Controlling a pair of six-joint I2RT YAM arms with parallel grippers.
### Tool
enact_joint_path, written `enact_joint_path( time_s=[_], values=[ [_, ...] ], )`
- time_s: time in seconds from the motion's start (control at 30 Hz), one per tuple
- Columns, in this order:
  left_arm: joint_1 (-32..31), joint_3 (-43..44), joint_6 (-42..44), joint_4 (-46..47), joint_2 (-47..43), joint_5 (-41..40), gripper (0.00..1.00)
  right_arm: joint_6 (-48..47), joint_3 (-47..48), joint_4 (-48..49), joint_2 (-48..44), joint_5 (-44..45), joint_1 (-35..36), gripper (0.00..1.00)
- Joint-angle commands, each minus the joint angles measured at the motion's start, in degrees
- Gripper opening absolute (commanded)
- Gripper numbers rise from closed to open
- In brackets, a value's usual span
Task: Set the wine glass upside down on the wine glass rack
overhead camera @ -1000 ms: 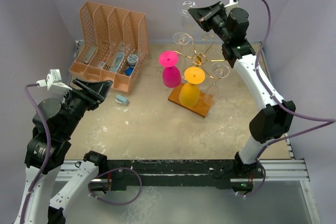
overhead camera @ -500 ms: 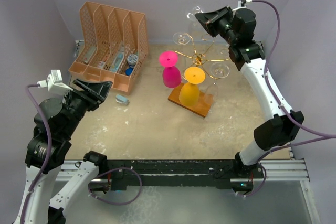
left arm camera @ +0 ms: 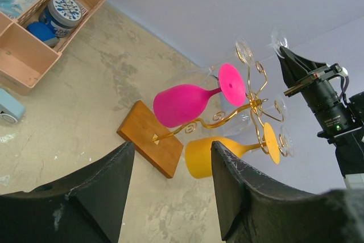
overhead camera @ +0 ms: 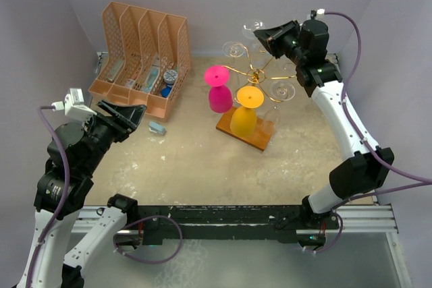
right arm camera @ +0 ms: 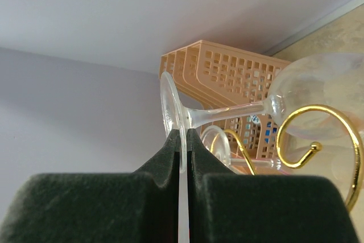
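A clear wine glass [right arm camera: 227, 112] hangs upside down in the air, and my right gripper [right arm camera: 183, 140] is shut on the rim of its foot. From above, that gripper [overhead camera: 262, 32] holds the glass [overhead camera: 254, 25] over the back of the wine glass rack [overhead camera: 255, 73], a gold wire stand on a wooden base [overhead camera: 258, 139]. One gold curl [right arm camera: 318, 135] sits just under the glass bowl. My left gripper [overhead camera: 131, 114] is open and empty at the left, well away from the rack [left arm camera: 253, 103].
A pink glass [overhead camera: 219, 92], a yellow glass [overhead camera: 244, 114] and three clear glasses [overhead camera: 234, 50] hang upside down on the rack. An orange file organizer [overhead camera: 138, 55] with small items stands at the back left. A small blue object [overhead camera: 157, 127] lies in front of it.
My right gripper has carried the clear glass to the right and a little lower, closer to the rack's back arms. The left arm has barely shifted.
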Motion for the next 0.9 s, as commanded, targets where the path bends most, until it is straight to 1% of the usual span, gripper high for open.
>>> enact_joint_path(
  time_s=[0.0, 0.37, 0.87],
  values=[
    [0.0, 1.7, 1.1, 0.5, -0.5, 0.1, 0.54, 0.0, 0.3, 3.4, -2.4, -1.4, -0.2, 0.0],
    [0.0, 0.7, 0.6, 1.6, 0.0, -0.1, 0.54, 0.8, -4.2, 4.5, -4.9, -4.1, -0.2, 0.0],
    [0.0, -0.1, 0.7, 2.8, 0.8, -0.3, 0.54, 1.6, -6.4, 0.1, -10.0, -1.7, -0.2, 0.0]
  ],
)
